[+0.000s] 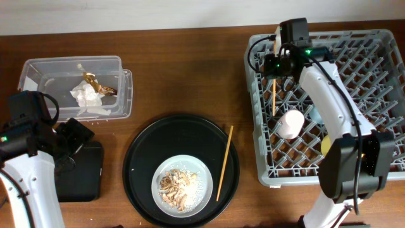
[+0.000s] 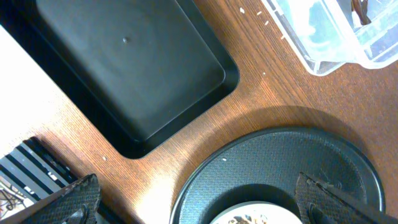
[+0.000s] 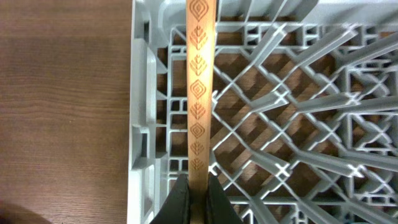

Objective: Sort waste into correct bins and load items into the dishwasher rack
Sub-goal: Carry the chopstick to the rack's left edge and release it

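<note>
My right gripper [image 1: 274, 68] [image 3: 198, 196] is shut on one wooden chopstick [image 1: 273, 96] [image 3: 199, 87] and holds it over the left side of the grey dishwasher rack [image 1: 373, 76] [image 3: 144, 124]. The other chopstick [image 1: 224, 162] lies on the round black tray [image 1: 142, 158]. The plate [image 1: 201, 190] holds food scraps [image 1: 177, 183]. In the rack stand the pink cup [image 1: 291, 123], and the light-blue cup [image 1: 314, 114] and yellow bowl [image 1: 325, 146], both partly hidden by the arm. My left gripper [image 1: 74, 134] [image 2: 199, 208] is open and empty, between the shallow black tray [image 1: 85, 177] [image 2: 124, 68] and the plate.
The clear box [image 1: 38, 69] [image 2: 323, 37] at the back left holds crumpled white paper [image 1: 87, 95] and a gold-brown scrap [image 1: 101, 86]. The round tray's rim [image 2: 261, 146] lies close to the shallow tray. Bare wood shows between the round tray and the rack.
</note>
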Action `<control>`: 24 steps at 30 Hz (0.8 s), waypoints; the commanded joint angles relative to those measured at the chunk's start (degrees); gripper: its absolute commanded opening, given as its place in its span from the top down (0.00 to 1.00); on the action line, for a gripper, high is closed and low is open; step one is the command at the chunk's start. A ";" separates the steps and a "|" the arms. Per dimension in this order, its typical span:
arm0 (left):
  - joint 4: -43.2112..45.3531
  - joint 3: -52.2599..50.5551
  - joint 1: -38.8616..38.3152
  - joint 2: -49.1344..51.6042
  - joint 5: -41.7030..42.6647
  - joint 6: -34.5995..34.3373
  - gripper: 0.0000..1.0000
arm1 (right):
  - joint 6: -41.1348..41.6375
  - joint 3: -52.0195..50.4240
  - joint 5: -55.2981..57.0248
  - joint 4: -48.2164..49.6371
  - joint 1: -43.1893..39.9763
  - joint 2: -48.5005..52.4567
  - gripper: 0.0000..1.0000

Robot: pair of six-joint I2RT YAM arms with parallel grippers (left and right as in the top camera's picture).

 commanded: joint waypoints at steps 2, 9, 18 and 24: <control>-0.02 0.79 0.35 -0.02 -0.22 -0.55 0.01 | -0.57 0.35 -5.16 0.17 0.20 0.44 0.95; -0.02 0.79 0.35 -0.02 -0.22 -0.55 0.01 | -0.55 0.59 -6.75 -3.50 0.20 0.15 0.31; -0.04 0.79 0.35 -0.02 -0.22 -0.55 0.01 | -0.37 0.72 -19.58 -12.00 0.20 -15.23 0.32; -0.02 0.79 0.35 -0.02 -0.22 -0.55 0.01 | 1.18 0.70 -24.33 -22.38 4.87 -21.31 0.36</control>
